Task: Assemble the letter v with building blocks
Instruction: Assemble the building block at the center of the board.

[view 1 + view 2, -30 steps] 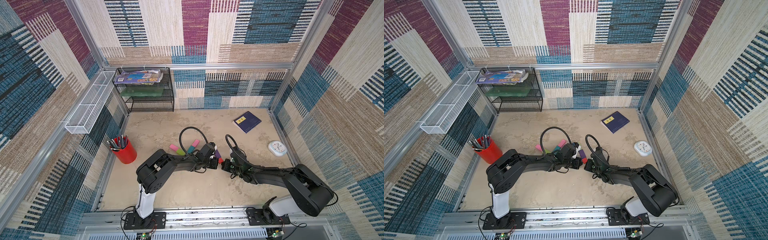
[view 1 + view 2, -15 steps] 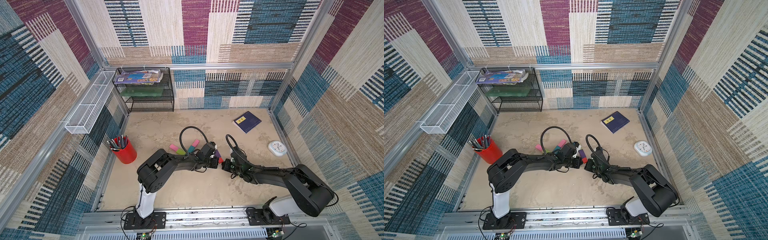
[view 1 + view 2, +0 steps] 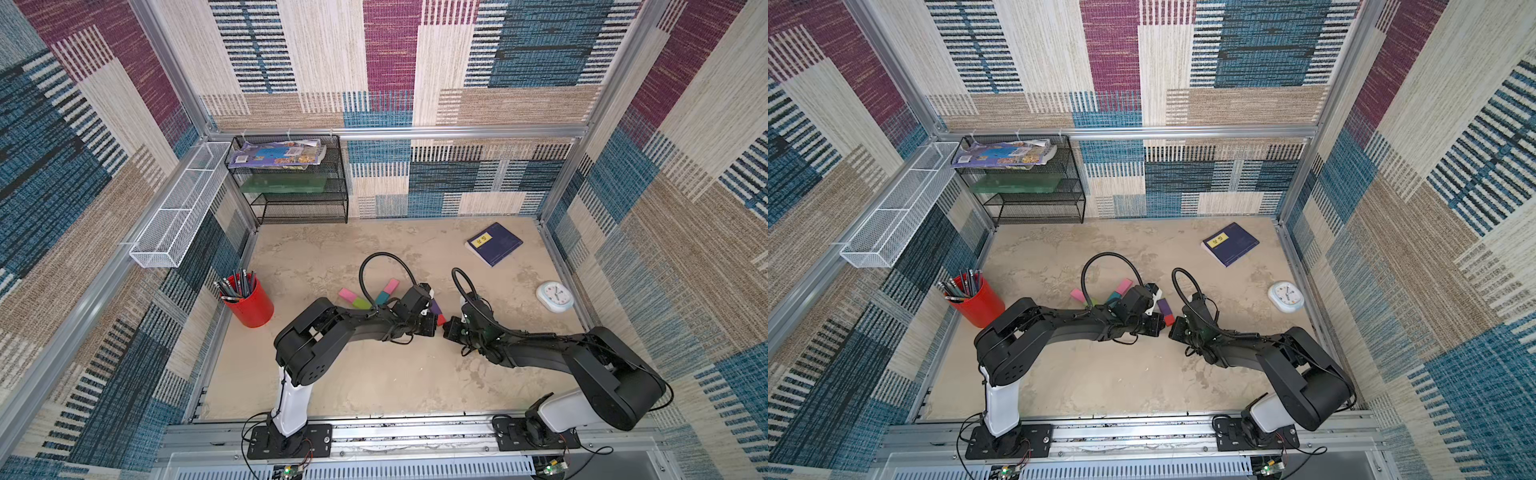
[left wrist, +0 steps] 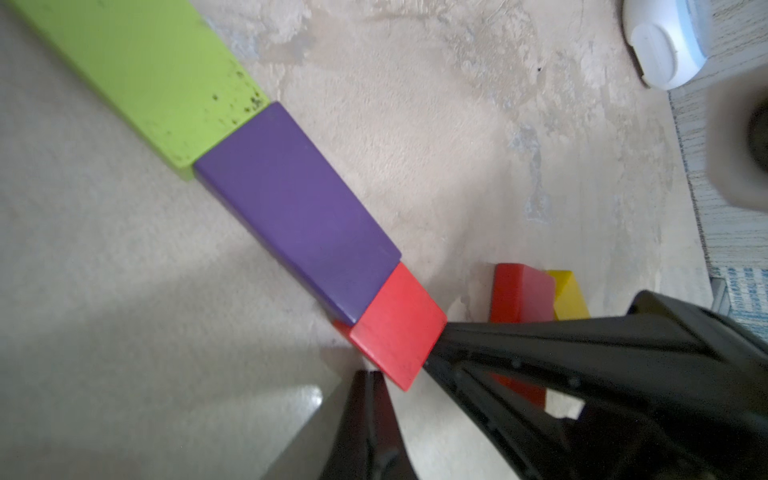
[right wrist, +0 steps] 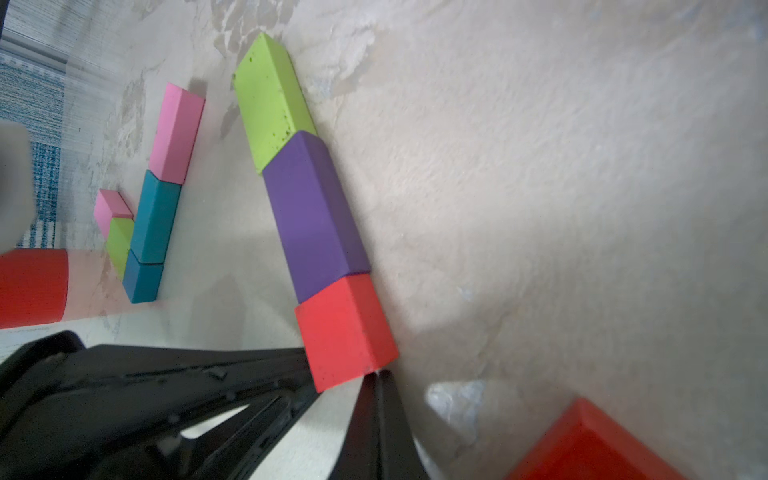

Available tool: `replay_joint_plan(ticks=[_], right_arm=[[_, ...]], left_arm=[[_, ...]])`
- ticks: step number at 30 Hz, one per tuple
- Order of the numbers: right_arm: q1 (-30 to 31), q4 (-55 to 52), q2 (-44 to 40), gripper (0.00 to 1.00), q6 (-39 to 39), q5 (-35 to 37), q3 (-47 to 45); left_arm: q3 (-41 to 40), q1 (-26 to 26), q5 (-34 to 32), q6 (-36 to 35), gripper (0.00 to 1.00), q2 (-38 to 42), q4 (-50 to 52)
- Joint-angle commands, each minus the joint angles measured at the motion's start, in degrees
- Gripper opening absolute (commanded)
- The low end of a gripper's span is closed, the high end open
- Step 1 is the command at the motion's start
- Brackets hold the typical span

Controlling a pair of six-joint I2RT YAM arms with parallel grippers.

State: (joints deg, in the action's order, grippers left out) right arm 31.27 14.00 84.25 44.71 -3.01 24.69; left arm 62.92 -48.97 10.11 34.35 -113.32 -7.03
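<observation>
A straight row of building blocks lies on the table: lime green (image 5: 272, 99), purple (image 5: 316, 216) and a red square (image 5: 345, 332). My left gripper (image 4: 370, 374) is shut and empty, its tip against one corner of the red square (image 4: 399, 328). My right gripper (image 5: 376, 374) is shut too, its tip touching the same square from the opposite side. In both top views the grippers (image 3: 432, 328) (image 3: 446, 331) face each other across that red block (image 3: 440, 319). A V-shaped group of pink (image 5: 176, 133), teal (image 5: 156, 216), teal, lime and pink blocks lies beyond, the letter v.
A spare red block (image 4: 519, 291) and a yellow one (image 4: 569, 299) lie close behind the right gripper. A red pencil cup (image 3: 249, 305) stands at the left, a white clock (image 3: 555, 296) at the right, a dark blue book (image 3: 493, 243) at the back right, a black wire rack (image 3: 297, 183) at the back left.
</observation>
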Motion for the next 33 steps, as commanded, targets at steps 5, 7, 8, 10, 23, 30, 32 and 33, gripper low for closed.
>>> replay_joint_plan(ticks=[5,7,8,10,23,30,32,33], right_arm=[[0.0,-5.9,-0.3,0.00,-0.5,0.3,-0.2],[0.0,-6.0,-0.4,0.00,-0.6,0.3,-0.2],[0.0,-5.9,-0.4,0.00,-0.5,0.3,-0.2],[-0.1,-6.0,0.0,0.00,-0.7,0.3,0.0],[-0.1,-5.8,0.4,0.00,-0.7,0.0,0.0],[1.1,-12.0,-5.6,0.03,-1.1,1.8,1.9],[2.3,-16.9,-9.5,0.15,-1.6,4.3,3.5],[2.6,-20.0,-11.6,0.26,-1.7,5.4,4.4]], left_arm=[[-0.7,0.2,-3.3,0.4,0.00,0.6,4.9],[-0.6,0.3,-3.4,0.3,0.00,0.3,4.7],[-0.4,0.3,-3.4,0.3,0.00,0.1,4.8],[0.4,0.3,-2.6,0.3,0.00,-0.8,4.9],[0.5,0.3,-2.6,0.3,0.00,-0.5,5.0],[-3.7,0.3,-1.9,-0.2,0.00,4.5,0.8],[-6.3,0.1,-0.2,-0.7,0.00,7.4,-3.3],[-7.6,0.0,0.3,-1.0,0.00,8.9,-5.2]])
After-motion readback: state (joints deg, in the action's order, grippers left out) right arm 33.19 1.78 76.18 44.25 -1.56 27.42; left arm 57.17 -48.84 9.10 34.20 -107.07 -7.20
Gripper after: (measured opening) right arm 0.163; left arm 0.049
